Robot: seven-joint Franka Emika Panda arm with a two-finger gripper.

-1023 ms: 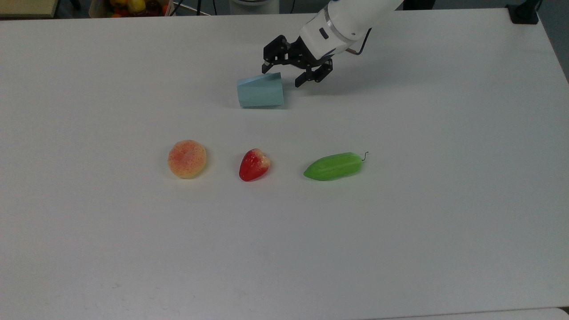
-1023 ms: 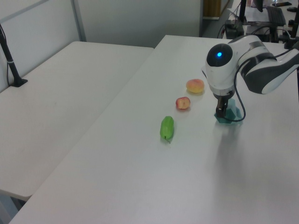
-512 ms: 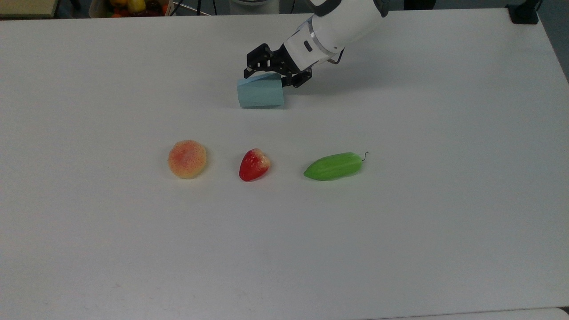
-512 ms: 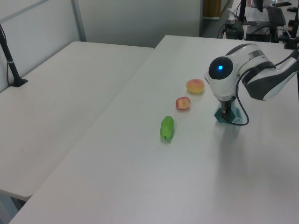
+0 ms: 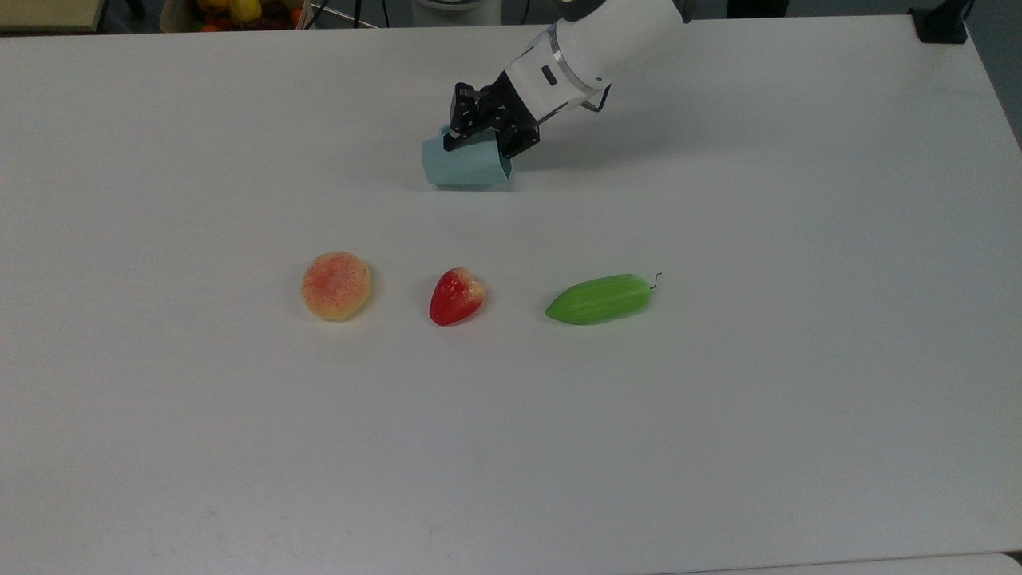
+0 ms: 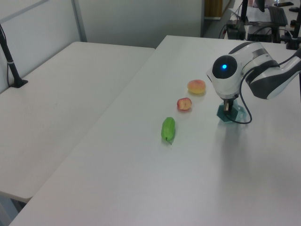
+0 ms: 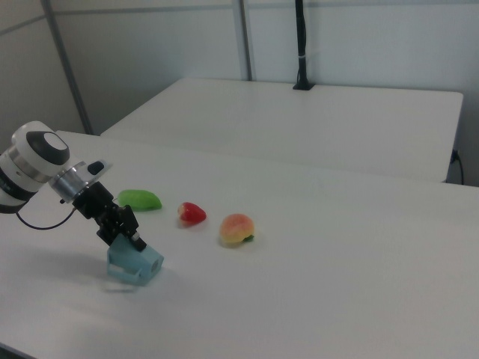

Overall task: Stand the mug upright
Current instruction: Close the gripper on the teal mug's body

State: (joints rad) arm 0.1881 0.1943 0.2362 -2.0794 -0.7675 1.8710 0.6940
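I see the mug [image 5: 465, 166] lying on its side on the white bench [image 5: 718, 399], and I use it as my landmark. In the top view its wider open end points to the top view's right and its narrower base to the top view's left. In the right view the hexagonal base faces toward the right view's right, and the mug looks a little tilted.

My pincer [image 5: 479, 136] is on the mug from the far side, and its two black fingers are closed on the mug's wall, near the upper part of the body. In the left view the pincer [image 6: 228, 107] comes down onto the mug [image 6: 230, 115] under the white wrist. In the right view the pincer [image 7: 127, 232] sits on top of the mug [image 7: 136, 263].

Nearer to the camera than the mug in the top view, well apart from it, three fruits lie in a row: a peach [image 5: 336, 285] toward the top view's left, a strawberry [image 5: 456, 295] almost straight below the mug, and a green fruit [image 5: 599, 299] toward the top view's right.
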